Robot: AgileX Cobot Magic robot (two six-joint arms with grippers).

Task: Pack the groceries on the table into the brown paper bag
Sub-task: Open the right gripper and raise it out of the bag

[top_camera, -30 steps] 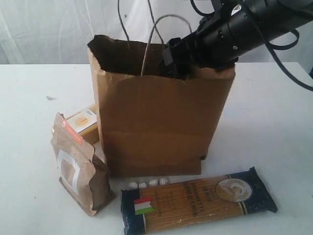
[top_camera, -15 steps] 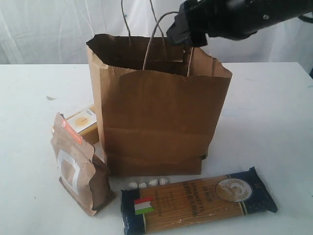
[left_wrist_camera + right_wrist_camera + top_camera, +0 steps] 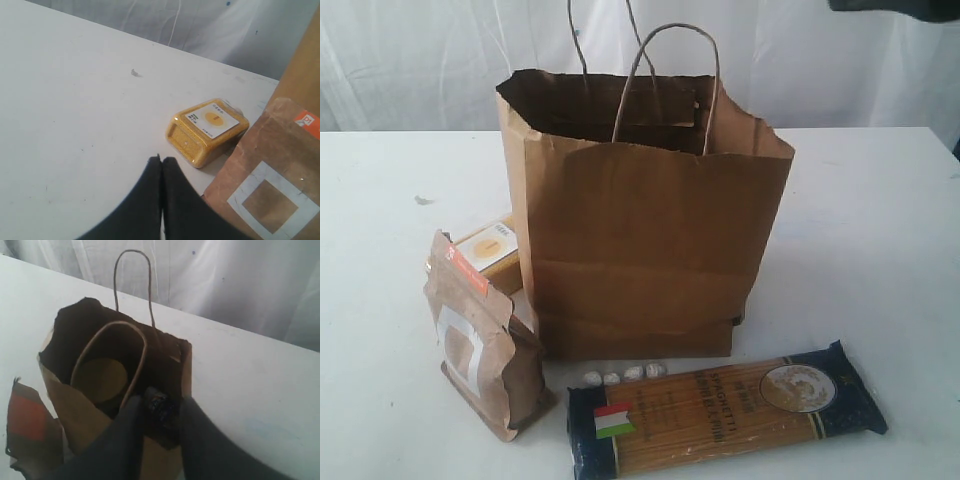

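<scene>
Brown paper bag stands upright near the middle of the table on my exterior feed, and its front wall blocks any look inside from there. Only my right wrist camera sees down the mouth. Through it I make out a round tan lid, the tan-lidded jar, low in the bag. Beside it is a dark jar with a glinting top, though the interior is so shadowed that I cannot tell whether either stands upright. My right gripper is up and off to the right of the bag with its fingers spread apart and, as far as I can judge, nothing pinched between them; the dark jar shows through the gap. On the exterior feed that arm is cut off to a dark sliver at the top edge. Outside the bag, the yellow-grain bottle lies on its side on the table. On the exterior feed it is half hidden behind the kraft pouch, which stands just beside the bag on that view's left. The spaghetti packet lies flat in front of the bag, with a few small white lumps between them that I cannot identify. My left gripper is pressed closed on nothing, above bare table near the bottle.
</scene>
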